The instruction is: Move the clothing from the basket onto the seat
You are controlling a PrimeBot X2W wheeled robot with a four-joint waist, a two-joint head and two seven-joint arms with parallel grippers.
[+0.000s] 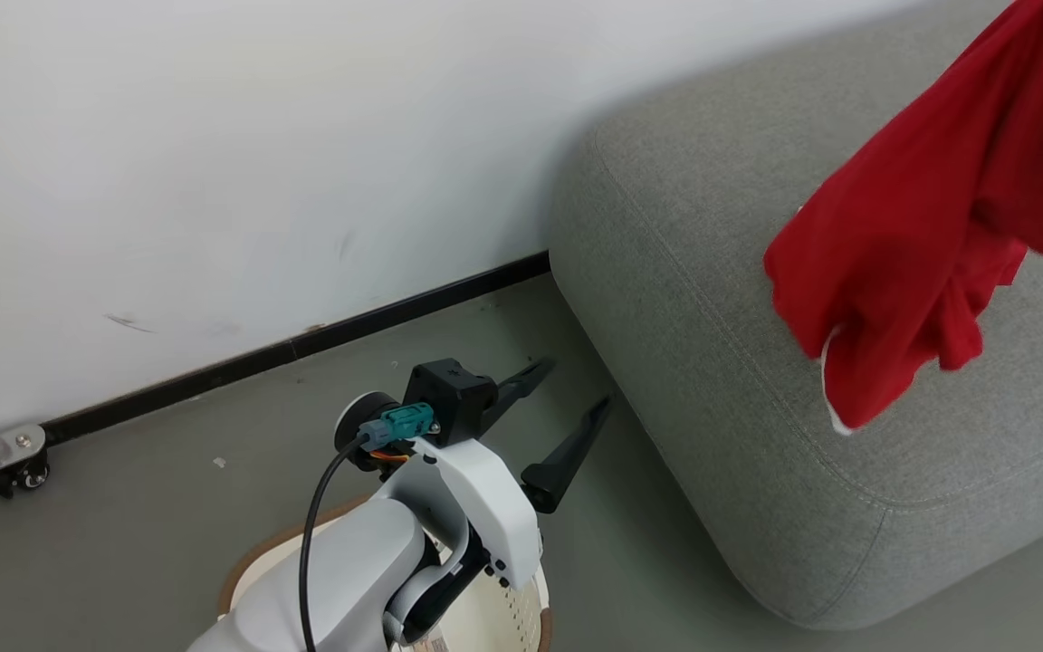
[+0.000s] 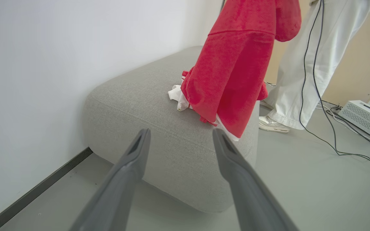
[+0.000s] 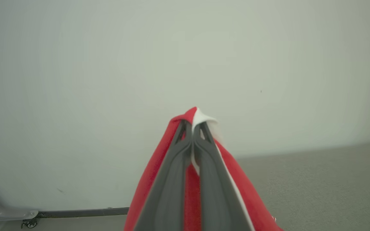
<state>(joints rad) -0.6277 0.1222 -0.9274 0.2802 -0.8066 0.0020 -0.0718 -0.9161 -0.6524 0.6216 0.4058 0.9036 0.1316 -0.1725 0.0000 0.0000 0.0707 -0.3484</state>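
Bright, even indoor light; soft shadows, wide-angle bending in wrist views.

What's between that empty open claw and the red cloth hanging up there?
A bare stretch of the grey seat lies between the left gripper and the hanging clothing, as the left wrist view shows.

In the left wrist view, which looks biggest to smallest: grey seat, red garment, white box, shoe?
1. grey seat
2. red garment
3. white box
4. shoe, partly covered by a trouser leg, so its place is unsure
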